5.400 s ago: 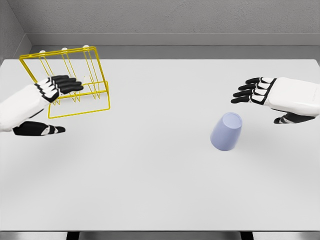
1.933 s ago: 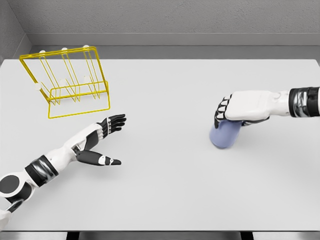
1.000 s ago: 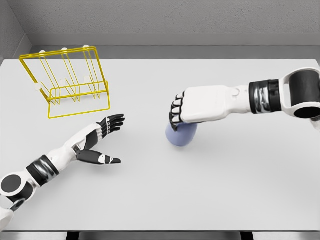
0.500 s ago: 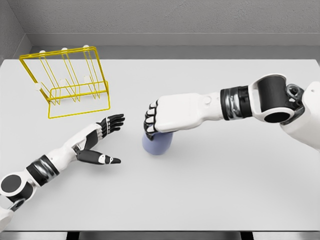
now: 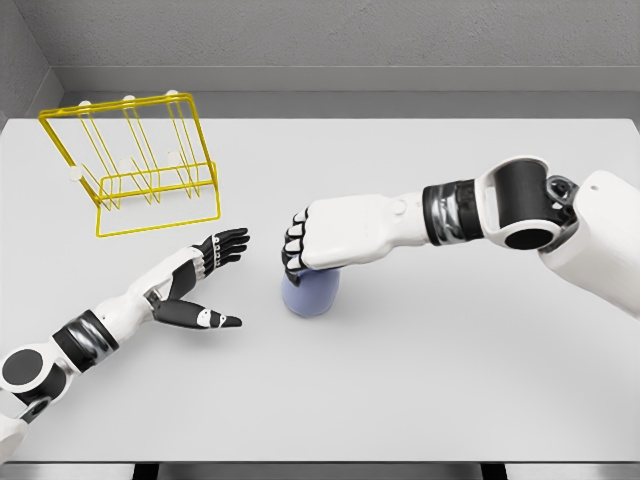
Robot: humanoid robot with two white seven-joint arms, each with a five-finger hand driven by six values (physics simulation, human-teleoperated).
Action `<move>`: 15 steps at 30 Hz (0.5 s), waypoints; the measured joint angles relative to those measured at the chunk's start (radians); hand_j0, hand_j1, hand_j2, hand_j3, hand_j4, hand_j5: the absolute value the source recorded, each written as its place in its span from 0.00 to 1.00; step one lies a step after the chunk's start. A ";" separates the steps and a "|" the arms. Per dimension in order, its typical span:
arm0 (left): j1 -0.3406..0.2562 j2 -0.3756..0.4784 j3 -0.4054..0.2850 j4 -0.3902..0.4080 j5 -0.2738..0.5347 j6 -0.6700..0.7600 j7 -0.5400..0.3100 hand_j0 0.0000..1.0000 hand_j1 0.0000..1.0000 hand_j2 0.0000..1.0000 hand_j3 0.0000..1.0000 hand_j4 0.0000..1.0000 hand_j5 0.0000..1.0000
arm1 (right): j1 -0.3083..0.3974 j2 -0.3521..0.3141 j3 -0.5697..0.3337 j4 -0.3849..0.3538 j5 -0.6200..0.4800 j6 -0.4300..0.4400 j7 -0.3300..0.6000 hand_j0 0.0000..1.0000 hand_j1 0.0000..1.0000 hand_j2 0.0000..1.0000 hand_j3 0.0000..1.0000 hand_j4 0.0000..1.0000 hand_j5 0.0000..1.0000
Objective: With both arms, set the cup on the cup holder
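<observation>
Cup (image 5: 310, 293), clamped from above by right hand (image 5: 325, 240) mid-table (image 5: 420, 380), beside left hand (image 5: 205, 262) with fingers spread, empty; liable to slip in the handover, being gripped by 1 hand only

bare table (image 5: 420, 380), yellow rack (image 5: 135, 165) far-left

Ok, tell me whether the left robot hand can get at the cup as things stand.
Probably yes: the left robot hand lies open just left of the cup, with bare table between. The right robot hand covers its top, leaving the side free.
</observation>
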 measured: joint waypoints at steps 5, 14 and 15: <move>0.000 -0.001 0.000 0.000 0.000 0.000 0.000 1.00 1.00 1.00 1.00 1.00 1.00 | 0.000 0.022 0.005 0.028 0.007 0.000 0.000 0.59 0.59 0.59 0.59 0.59 0.59; -0.003 -0.002 0.000 0.000 0.000 0.000 0.000 1.00 1.00 1.00 1.00 1.00 1.00 | 0.011 0.038 0.004 0.036 0.008 0.000 -0.001 0.99 0.99 0.99 0.99 0.99 0.99; -0.003 -0.002 0.000 0.000 0.000 0.000 0.000 1.00 1.00 1.00 1.00 1.00 1.00 | 0.011 0.039 0.002 0.036 0.008 0.000 -0.001 0.99 0.99 0.99 0.99 0.99 0.99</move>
